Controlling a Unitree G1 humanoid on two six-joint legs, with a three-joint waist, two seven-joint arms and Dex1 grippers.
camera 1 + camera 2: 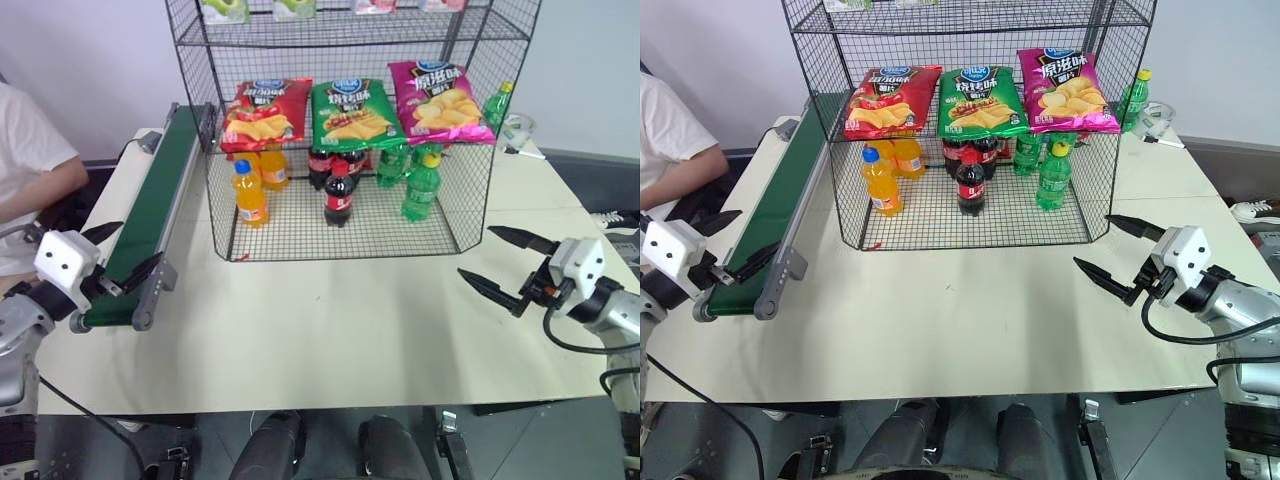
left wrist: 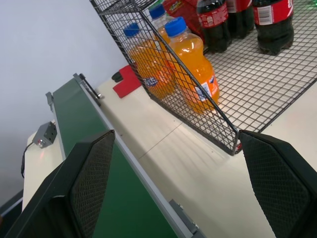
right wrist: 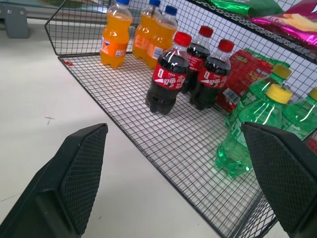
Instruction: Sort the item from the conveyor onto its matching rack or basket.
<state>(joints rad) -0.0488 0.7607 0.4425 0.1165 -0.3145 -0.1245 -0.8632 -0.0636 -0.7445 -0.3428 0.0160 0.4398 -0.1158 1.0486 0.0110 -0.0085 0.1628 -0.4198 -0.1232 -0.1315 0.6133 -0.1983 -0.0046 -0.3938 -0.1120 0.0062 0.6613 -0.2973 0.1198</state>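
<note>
While the red crisp bag (image 1: 264, 113) sits on the rack (image 1: 350, 150), your left end effector (image 1: 125, 255) and right end effector (image 1: 505, 262) both hang released.

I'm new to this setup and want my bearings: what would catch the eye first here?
The tall black wire rack at the back of the table, with a red crisp bag, a green bag and a pink bag side by side on one shelf, and orange, cola and green bottles on the tier below. To its left runs the dark-green conveyor. In front, the left gripper and right gripper stand open, holding nothing.
</note>
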